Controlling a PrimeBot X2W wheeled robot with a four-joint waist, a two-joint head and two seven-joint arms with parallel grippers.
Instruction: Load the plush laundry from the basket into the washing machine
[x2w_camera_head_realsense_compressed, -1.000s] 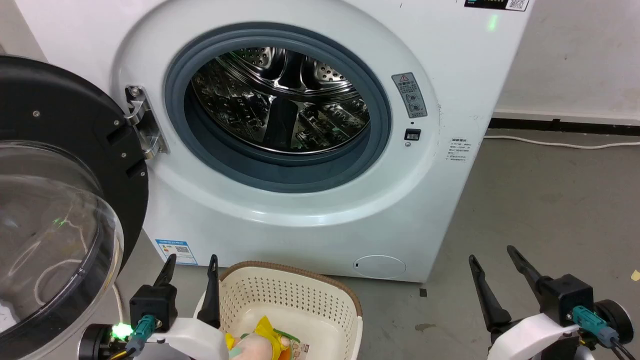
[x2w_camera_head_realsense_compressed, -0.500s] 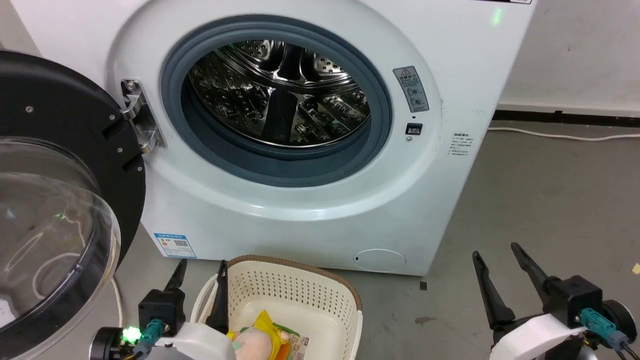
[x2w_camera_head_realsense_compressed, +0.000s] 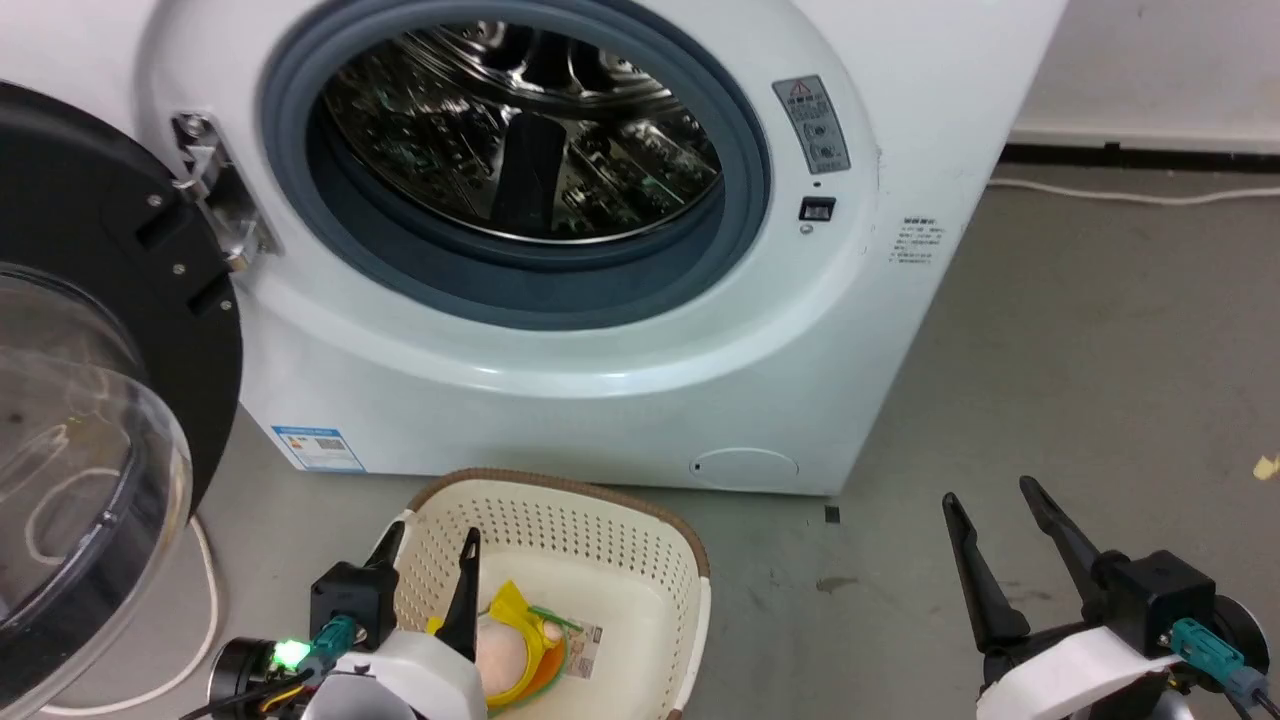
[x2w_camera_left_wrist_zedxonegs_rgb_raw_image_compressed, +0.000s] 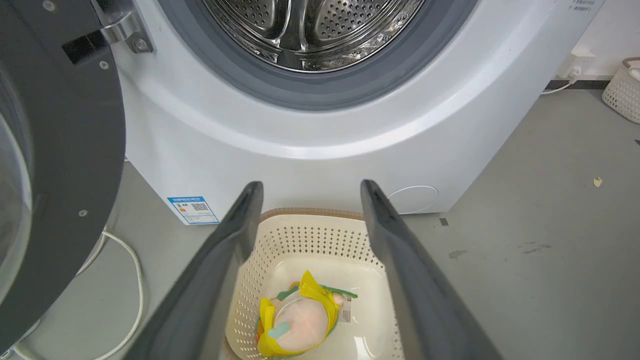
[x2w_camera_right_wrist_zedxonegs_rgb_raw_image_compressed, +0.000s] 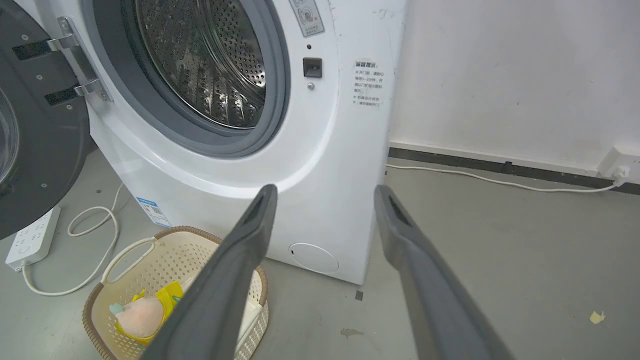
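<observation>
The peach-pink plush laundry (x2w_camera_head_realsense_compressed: 510, 645) with yellow parts lies on the bottom of the cream basket (x2w_camera_head_realsense_compressed: 600, 520), on the floor before the white washing machine (x2w_camera_head_realsense_compressed: 600, 390). The left wrist view looks down on the plush laundry (x2w_camera_left_wrist_zedxonegs_rgb_raw_image_compressed: 300, 325) inside the basket (x2w_camera_left_wrist_zedxonegs_rgb_raw_image_compressed: 320, 230). My left gripper (x2w_camera_head_realsense_compressed: 430, 545) hangs open over the basket's left side, above the toy and apart from it. My right gripper (x2w_camera_head_realsense_compressed: 990, 500) stands open and holds nothing over bare floor to the right. The washing machine's drum (x2w_camera_head_realsense_compressed: 520, 140) gapes, and its domed door (x2w_camera_head_realsense_compressed: 80, 400) is swung out to the left.
A white cable (x2w_camera_head_realsense_compressed: 200, 600) loops on the floor under the door, and a power strip (x2w_camera_right_wrist_zedxonegs_rgb_raw_image_compressed: 32, 240) lies left of the basket (x2w_camera_right_wrist_zedxonegs_rgb_raw_image_compressed: 175, 260). Another cable (x2w_camera_right_wrist_zedxonegs_rgb_raw_image_compressed: 490, 180) runs along the wall at the right. A second pale basket (x2w_camera_left_wrist_zedxonegs_rgb_raw_image_compressed: 625, 90) stands far right.
The head camera has tilted down, so washer and basket sit differently in the picture. My left gripper has moved right, from beside the basket's left rim to over its inside. The right gripper stays put.
</observation>
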